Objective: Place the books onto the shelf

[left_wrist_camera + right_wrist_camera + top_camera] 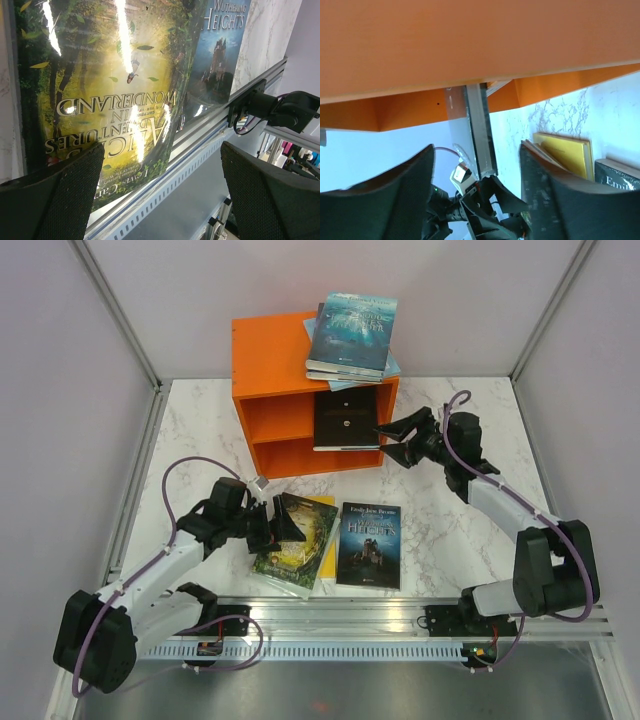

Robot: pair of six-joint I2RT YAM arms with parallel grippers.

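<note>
Bench [450, 530] and shelf [268, 360]: books partly stowed.
Stack [350, 330] on the shelf top; black book [345, 420] juts from the upper compartment, right pincer [388, 442] beside it, jaws apart, empty. Left pincer [272, 523] spread wide, empty, over green-gold book [300, 540]: thin, glossy, likely slippery; take its free edge.

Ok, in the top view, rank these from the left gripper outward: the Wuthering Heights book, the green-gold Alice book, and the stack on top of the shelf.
1. Alice book: right at the fingertips of the left gripper, near left.
2. Wuthering Heights book: flat on the table, just right of the Alice book.
3. The stack of books: on top of the orange shelf, at the far side.
</note>
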